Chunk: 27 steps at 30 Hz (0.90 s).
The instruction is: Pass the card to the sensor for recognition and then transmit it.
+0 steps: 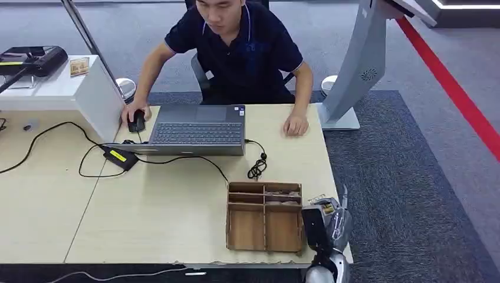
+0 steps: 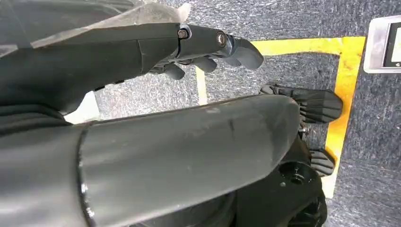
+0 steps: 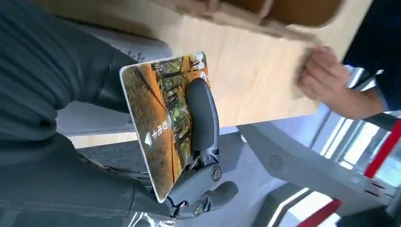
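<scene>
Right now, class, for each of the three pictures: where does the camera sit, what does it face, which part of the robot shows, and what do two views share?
Head view: high on the body, facing down over the table, laptop and wooden box; right hand at the table's corner.
Left wrist view: behind the left hand, facing carpet and a yellow floor line.
Right wrist view: behind the right hand, which holds the card.
Shared: head and right wrist views both show the table, box and person's hand.

Glossy card (image 3: pixel 163 118), plywood organiser (image 1: pixel 265 217), matt desk (image 1: pixel 147 212)
</scene>
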Motion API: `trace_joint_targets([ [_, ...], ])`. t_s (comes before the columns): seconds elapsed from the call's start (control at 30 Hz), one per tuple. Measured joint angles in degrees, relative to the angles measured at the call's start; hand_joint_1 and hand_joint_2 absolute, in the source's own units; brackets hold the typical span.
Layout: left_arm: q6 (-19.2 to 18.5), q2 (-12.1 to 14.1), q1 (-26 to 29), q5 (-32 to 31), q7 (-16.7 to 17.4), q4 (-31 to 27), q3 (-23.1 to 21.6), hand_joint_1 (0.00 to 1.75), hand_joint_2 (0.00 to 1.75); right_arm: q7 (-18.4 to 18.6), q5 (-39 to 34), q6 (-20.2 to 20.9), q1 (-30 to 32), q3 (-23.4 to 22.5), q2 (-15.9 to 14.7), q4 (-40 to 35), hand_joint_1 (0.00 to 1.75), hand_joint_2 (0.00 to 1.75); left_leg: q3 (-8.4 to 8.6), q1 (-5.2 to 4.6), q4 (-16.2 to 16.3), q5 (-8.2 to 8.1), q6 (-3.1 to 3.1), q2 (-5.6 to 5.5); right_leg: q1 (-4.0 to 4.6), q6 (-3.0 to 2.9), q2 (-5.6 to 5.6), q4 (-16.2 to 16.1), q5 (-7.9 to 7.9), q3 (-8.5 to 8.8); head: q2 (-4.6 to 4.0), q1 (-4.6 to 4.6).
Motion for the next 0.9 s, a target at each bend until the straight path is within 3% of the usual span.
trace_joint_targets([
  [0.33,-0.4,0.0,0.0,-0.5,0.0,0.0,0.0,0.0,0.0,4.0,1.9,0.0,1.6,11.2,-1.0,-13.1,1.75,1.75,-0.02,0.0,0.0,0.0,0.0,0.0,0.01,0.0,0.0,0.0,0.0,-0.02,0.0,0.0],
  [0.9,-1.1,0.0,0.0,-1.0,-0.2,0.0,0.0,0.0,0.0,4.7,1.3,0.0,0.3,23.2,-2.0,-21.2,1.75,1.75,-0.04,0.01,0.0,0.0,0.0,0.0,0.01,0.0,0.0,0.0,0.0,-0.02,0.0,0.0],
])
